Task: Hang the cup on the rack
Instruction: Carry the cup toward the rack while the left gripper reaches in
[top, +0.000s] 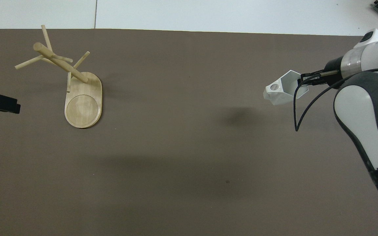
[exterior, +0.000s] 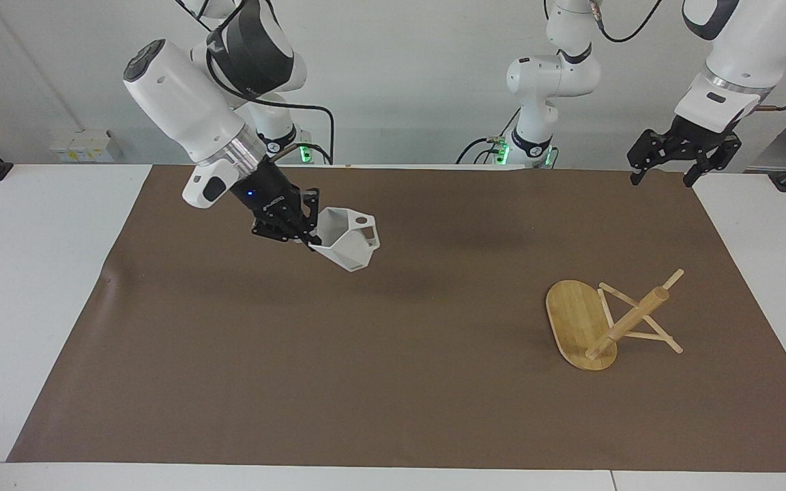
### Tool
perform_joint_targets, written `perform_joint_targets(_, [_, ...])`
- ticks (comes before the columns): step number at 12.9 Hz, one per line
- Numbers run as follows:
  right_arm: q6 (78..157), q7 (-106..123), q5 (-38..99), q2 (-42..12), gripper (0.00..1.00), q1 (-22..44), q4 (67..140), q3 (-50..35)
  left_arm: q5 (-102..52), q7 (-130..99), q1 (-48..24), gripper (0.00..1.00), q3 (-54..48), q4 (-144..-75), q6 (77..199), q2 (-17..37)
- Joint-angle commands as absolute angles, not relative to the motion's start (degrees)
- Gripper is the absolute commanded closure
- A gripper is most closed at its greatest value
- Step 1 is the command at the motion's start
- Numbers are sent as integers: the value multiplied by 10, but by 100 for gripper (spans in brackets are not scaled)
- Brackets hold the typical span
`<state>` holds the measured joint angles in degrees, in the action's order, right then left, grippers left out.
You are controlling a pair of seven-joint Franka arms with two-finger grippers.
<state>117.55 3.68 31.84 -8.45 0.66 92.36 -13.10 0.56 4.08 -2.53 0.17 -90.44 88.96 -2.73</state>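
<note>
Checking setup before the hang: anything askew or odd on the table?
Nothing is spilled or broken. The mug tree stands upright on its oval base toward the left arm's end. The white faceted mug is tilted in the air, gripped at its rim by the right claw. The left claw waits open.

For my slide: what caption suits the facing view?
Right gripper carries the cup above the mat toward the rack.

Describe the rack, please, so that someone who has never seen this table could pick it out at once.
Start from the brown mat covering the table and look toward the left arm's end. There stands the rack, alone on the mat, under no gripper. It is the only wooden thing: a pale oval base, a thick round post and thin pegs sticking out.
</note>
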Motion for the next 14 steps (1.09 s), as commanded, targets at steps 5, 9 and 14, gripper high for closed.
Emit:
perform_joint_targets(5, [1235,33,446,-92,100,0,918,-206,-16,125,-22,0,2,-969,926,-63])
perform_joint_targets(9, [1285,32,446,-108,100,0,918,-261,-88,227,-17,0,9,-1019,994,-82])
perform_joint_targets(14, [1360,2,442,-126,100,12,919,-301,-117,305,-25,0,8,-1106,1108,-118])
